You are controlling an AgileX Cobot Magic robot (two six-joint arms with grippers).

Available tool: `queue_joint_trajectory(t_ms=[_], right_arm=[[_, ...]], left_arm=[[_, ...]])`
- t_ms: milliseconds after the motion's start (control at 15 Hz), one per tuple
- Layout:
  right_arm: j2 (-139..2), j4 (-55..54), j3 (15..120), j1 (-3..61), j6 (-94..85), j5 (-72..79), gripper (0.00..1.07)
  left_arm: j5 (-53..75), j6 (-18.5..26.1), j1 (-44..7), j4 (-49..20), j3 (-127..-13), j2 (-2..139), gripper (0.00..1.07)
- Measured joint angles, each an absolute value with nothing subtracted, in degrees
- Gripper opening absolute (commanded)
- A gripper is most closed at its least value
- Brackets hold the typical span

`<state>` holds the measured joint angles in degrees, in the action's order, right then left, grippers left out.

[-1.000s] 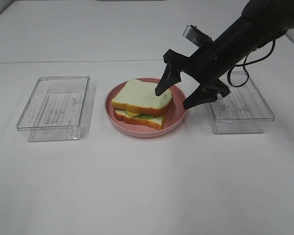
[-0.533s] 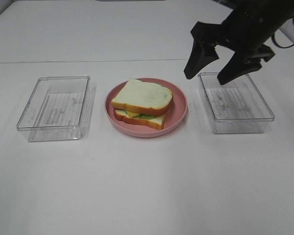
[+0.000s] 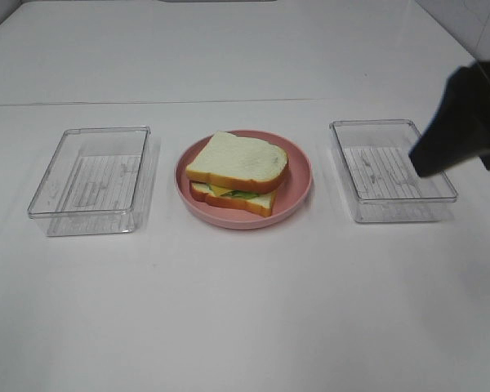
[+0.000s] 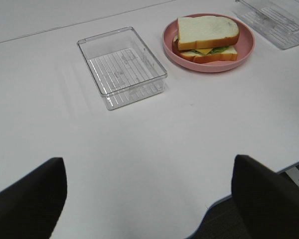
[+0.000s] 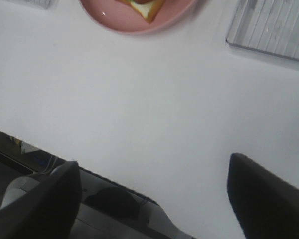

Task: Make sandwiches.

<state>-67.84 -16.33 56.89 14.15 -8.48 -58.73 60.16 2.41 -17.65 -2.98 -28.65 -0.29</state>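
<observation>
The sandwiches (image 3: 238, 172) sat assembled on the pink plate (image 3: 298, 192), between two clear trays. The right gripper (image 3: 465, 131), spread and empty, stood nearer, to the stack's right; the left gripper (image 4: 149, 199), also spread, hung well back.

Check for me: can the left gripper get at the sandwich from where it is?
Probably yes. The left gripper is open and empty, and only bare table lies between it and the sandwich on the plate; the tray sits off to one side.

The counter (image 3: 245, 310) is smooth, matt white. Two trays, one left (image 3: 90, 180) and one right (image 3: 392, 170), look like clear glossy plastic with ribbed floors. The pink plate (image 3: 298, 175) has a soft sheen; the sandwich (image 3: 238, 171) bread looks finely textured, its crust smooth.
</observation>
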Motion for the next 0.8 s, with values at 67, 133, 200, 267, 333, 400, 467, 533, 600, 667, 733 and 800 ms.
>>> queue_joint_trajectory(t_ms=[67, 133, 200, 267, 333, 400, 467, 533, 600, 667, 733, 800], right_arm=[[-62.9, -15.1, 53.0, 14.2, -8.5, -59.8, 0.77], [-60.4, -14.7, 51.0, 14.2, -8.5, -60.3, 0.77], [-50.7, -13.5, 43.7, 14.2, -8.4, -62.7, 0.77], [-45.7, -13.3, 40.0, 14.2, -8.4, -63.3, 0.77], [-42.9, -13.2, 38.7, 14.2, -8.4, -63.3, 0.77], [-37.1, -13.1, 35.4, 14.2, -8.4, -63.4, 0.77], [-32.0, -12.5, 33.1, 14.2, -8.4, -63.4, 0.77], [-29.8, -12.1, 32.3, 14.2, -8.4, -63.5, 0.77], [-24.5, -11.2, 30.7, 14.2, -8.4, -63.5, 0.77], [-15.6, -10.4, 30.0, 14.2, -9.1, -63.1, 0.77], [-11.9, -9.6, 30.0, 14.2, -10.1, -62.9, 0.77], [-8.7, -8.6, 29.7, 14.2, -11.1, -62.4, 0.77]], left_arm=[[60.2, 2.4, -17.6, -3.0, -28.6, -0.3, 0.85], [60.2, 2.4, -17.6, -3.0, -28.6, -0.3, 0.85], [60.2, 2.4, -17.6, -3.0, -28.6, -0.3, 0.85], [60.2, 2.4, -17.6, -3.0, -28.6, -0.3, 0.85], [60.2, 2.4, -17.6, -3.0, -28.6, -0.3, 0.85], [60.2, 2.4, -17.6, -3.0, -28.6, -0.3, 0.85], [60.2, 2.4, -17.6, -3.0, -28.6, -0.3, 0.85], [60.2, 2.7, -17.6, -3.0, -28.6, -0.3, 0.85], [60.2, 3.3, -17.6, -3.2, -28.6, -0.3, 0.85], [60.2, 3.7, -17.6, -3.3, -28.6, -0.3, 0.85], [60.2, 3.9, -17.6, -3.4, -28.6, -0.3, 0.85], [60.2, 3.9, -17.6, -3.4, -28.6, -0.3, 0.85]])
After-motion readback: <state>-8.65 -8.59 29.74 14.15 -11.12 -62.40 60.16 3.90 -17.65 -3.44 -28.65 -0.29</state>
